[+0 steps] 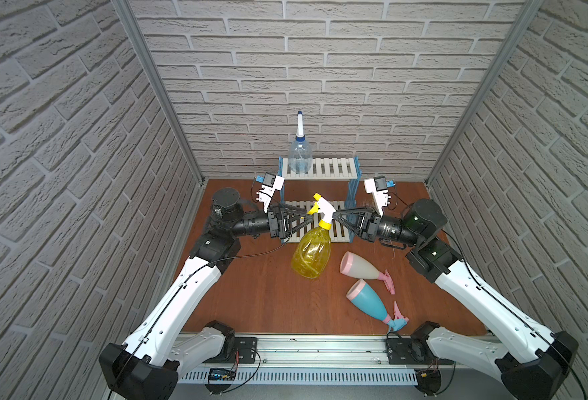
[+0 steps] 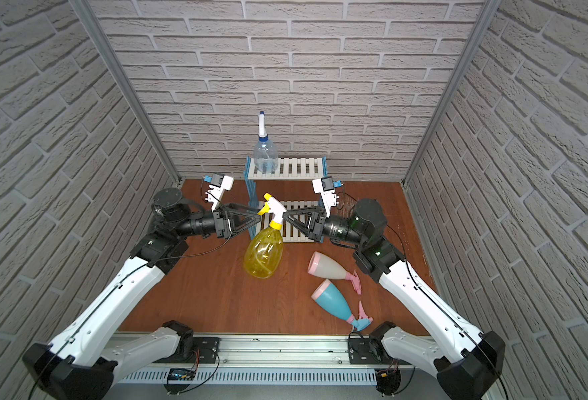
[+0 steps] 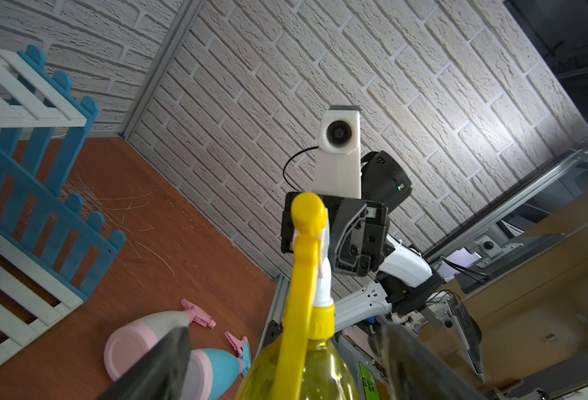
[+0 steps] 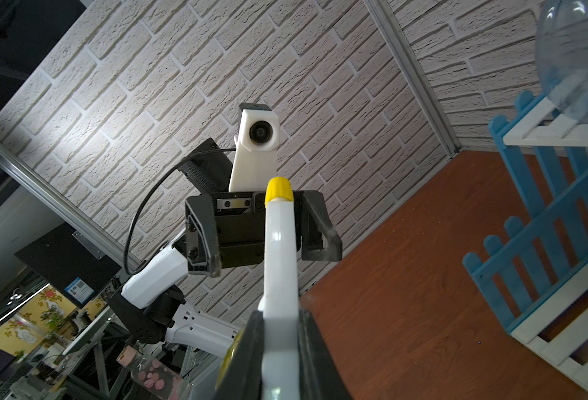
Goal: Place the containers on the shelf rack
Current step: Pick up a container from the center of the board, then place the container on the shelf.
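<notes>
The right gripper (image 1: 334,216) is closed on the white spray head of the yellow bottle (image 1: 311,254), whose body hangs below it. Facing it, the left gripper (image 1: 310,214) stands wide open, its fingers (image 3: 161,363) on either side of the bottle's neck without touching. The rack (image 1: 320,168) is just behind both grippers. A clear bottle (image 1: 300,157) stands upright on its top shelf, at the end on the left gripper's side. Below the right gripper, nearer the robot's base, the cream bottle (image 1: 360,266) and the blue bottle (image 1: 368,301) lie on their sides on the tabletop (image 1: 251,294). A green label (image 3: 368,382) beyond the yellow bottle is too blurred to read.
</notes>
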`<state>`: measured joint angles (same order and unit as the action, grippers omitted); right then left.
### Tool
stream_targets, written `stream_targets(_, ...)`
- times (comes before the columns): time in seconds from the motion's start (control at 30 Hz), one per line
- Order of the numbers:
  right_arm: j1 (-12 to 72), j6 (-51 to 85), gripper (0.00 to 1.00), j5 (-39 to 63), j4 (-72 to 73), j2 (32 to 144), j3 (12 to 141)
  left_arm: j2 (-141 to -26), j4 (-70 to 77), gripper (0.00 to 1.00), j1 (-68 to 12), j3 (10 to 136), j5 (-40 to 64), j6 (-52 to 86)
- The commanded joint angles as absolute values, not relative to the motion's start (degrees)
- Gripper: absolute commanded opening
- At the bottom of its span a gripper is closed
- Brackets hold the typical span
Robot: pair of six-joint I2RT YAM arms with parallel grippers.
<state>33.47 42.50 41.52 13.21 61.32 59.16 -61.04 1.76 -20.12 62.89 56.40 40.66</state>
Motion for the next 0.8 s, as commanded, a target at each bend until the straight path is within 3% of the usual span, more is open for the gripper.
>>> stream_targets(0.0,33.39,35.18,0.03,36.67,7.41,58.49,60.64,-59.28,-0.84,0.98,-18.83,63.07,52.09,35.19)
stream_targets(0.23,33.4,19.74,0.03,15.73,-15.49,56.68,70.13,-53.67,-8.96,0.98,-14.26,56.55,35.0,27.84)
stream_targets(0.47,33.35,14.38,0.03,-2.7,-20.42,61.06,80.96,-53.48,-19.15,0.98,-13.5,57.22,17.14,16.31)
stream_targets(0.77,34.13,11.06,0.03,-18.26,-26.4,74.92,98.86,-52.59,-13.33,0.98,-11.57,52.27,10.8,8.1)
